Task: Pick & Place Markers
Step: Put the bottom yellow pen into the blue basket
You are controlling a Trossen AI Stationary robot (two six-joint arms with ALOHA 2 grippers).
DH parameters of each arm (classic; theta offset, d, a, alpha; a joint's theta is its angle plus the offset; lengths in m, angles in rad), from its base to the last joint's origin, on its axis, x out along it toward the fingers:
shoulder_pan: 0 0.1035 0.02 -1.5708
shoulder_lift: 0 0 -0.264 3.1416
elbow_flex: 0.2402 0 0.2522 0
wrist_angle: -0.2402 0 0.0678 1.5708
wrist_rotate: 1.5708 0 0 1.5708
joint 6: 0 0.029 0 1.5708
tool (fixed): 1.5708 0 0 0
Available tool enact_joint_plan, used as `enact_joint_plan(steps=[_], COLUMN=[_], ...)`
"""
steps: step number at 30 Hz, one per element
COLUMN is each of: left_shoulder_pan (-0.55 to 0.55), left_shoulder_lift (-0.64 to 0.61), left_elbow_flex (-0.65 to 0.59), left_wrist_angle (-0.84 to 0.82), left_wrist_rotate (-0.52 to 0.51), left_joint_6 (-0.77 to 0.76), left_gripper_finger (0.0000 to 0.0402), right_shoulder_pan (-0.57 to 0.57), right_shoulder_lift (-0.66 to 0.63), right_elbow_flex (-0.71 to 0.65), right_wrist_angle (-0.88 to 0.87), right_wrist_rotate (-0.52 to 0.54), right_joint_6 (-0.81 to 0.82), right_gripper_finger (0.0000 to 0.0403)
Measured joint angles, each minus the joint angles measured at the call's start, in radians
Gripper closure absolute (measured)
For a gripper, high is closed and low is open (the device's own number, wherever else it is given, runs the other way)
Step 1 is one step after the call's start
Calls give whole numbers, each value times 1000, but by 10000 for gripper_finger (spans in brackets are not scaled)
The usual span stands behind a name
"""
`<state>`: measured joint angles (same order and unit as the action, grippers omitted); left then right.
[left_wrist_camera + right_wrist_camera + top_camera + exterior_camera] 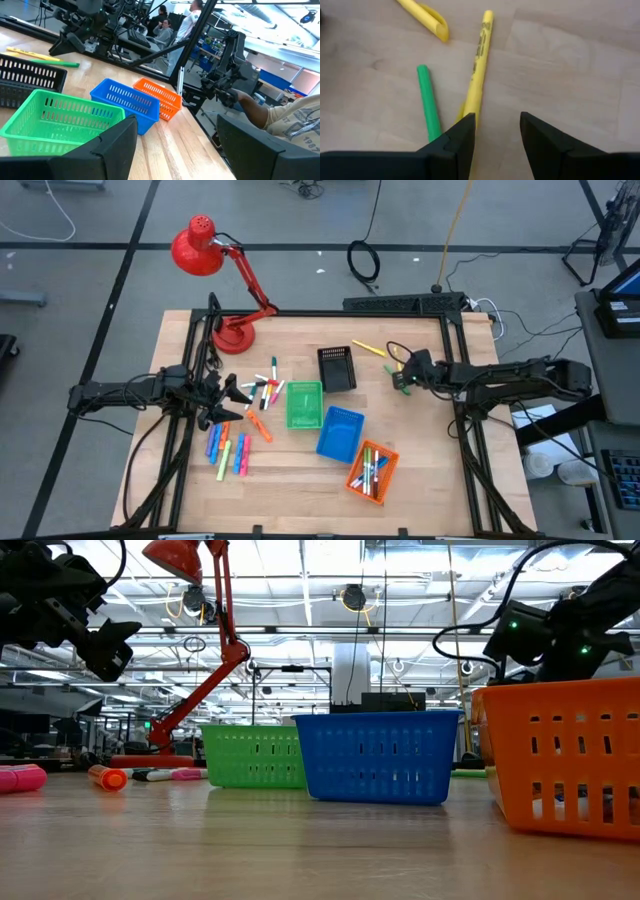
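Markers lie flat in three loose groups: a mixed-colour pile (262, 392), a row (228, 450) toward the near left, and yellow and green ones (372, 349) beside the black basket. More stand in the orange basket (371, 469). My left gripper (233, 396) is open, raised just left of the pile, and touches nothing (175, 145). My right gripper (497, 130) is open, hovering low over the table with a yellow marker (479, 60) running under one finger and a green marker (427, 100) beside it; a second yellow marker (425, 17) lies farther off.
Four mesh baskets stand mid-table: black (337, 368), green (304, 404), blue (340, 432) and orange (385, 480). A red desk lamp (215, 270) stands at the far left corner. A person (280, 115) sits beyond the table's right side in the left wrist view.
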<state>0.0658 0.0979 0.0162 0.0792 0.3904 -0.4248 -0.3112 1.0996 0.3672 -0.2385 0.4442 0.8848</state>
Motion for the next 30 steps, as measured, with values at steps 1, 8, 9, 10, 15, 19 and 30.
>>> enact_joint_plan(steps=[1, 8, 9, 10, 15, 19, 30], left_shoulder_pan=[0, 0, 0, 0, 0, 0, 0], left_shoulder_lift=[0, 0, 0, 0, 0, 0, 0], left_elbow_flex=[0, 0, 0, 0, 0, 0, 0], left_wrist_angle=[0, 0, 0, 0, 0, 0, 0], left_wrist_rotate=[0, 0, 0, 0, 0, 0, 0], left_joint_6=[0, 0, 0, 0, 0, 0, 0], left_gripper_finger=[128, 128, 128, 128, 128, 128, 128], right_shoulder_pan=[-1, -2, -2, -2, -2, -2, -3], right_shoulder_lift=[0, 0, 3, 11, 98, 219, 340], right_elbow_flex=[0, 2, 2, 2, 3, 6, 6], right_wrist_angle=[15, 84, 88, 95, 137, 212, 180], right_wrist_rotate=[-1, 0, 0, 0, 6, 40, 69], right_joint_6=[-1, -70, -81, -88, -113, -119, -99], right_gripper_finger=[259, 259, 259, 259, 259, 259, 341])
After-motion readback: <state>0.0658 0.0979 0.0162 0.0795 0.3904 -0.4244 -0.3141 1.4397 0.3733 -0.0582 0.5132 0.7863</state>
